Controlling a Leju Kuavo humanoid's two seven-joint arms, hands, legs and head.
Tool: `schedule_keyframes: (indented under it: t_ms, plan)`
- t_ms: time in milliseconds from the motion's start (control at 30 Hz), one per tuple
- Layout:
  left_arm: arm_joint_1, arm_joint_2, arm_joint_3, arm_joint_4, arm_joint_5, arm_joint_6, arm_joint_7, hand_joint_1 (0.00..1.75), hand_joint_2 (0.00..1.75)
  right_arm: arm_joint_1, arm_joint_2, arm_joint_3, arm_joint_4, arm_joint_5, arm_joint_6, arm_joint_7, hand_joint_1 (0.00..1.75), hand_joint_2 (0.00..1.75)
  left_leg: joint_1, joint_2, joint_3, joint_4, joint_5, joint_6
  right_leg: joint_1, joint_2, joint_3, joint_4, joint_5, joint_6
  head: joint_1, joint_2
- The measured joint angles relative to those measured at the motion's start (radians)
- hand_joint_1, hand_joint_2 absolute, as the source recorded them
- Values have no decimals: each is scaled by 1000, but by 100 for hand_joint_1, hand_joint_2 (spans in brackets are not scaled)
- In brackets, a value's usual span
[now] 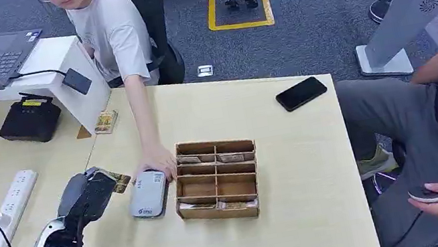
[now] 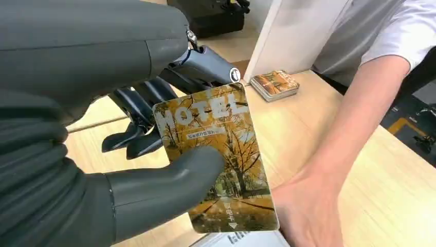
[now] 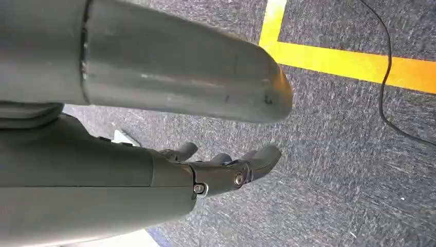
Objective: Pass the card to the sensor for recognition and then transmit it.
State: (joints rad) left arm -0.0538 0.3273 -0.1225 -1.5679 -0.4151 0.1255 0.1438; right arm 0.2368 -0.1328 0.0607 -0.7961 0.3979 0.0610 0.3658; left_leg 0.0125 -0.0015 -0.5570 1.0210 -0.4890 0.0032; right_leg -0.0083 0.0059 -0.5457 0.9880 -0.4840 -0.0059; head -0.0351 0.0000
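Left wrist view: we find the left hand (image 2: 128, 154) pinching the hotel card (image 2: 218, 159) face-out just beside the grey card reader (image 1: 148, 193), presumably for scanning; a person's hand (image 1: 156, 163) steadies the reader. We judge the right hand (image 3: 226, 167) empty, fingers loosely apart.

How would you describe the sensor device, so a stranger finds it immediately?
On the light wooden table, find the wooden compartment box near the middle. The sensor lies just left of it, under a person's hand: a flat grey rounded slab, unlike the black device farther back.
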Motion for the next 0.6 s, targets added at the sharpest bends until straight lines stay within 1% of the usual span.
schedule_keyframes:
  t_ms: [333,600]
  plan:
    - [13,7,0,0,-3,-1,0,175,175,-3,-2,8,0,0,0,0,0,0,0,0,0,0,0,0,0,0,0,0,0,0,0,0]
    - [38,6,0,0,5,-61,1,175,175,-7,-6,10,2,-4,4,0,0,0,0,0,0,0,0,0,0,0,0,0,0,0,0,0]
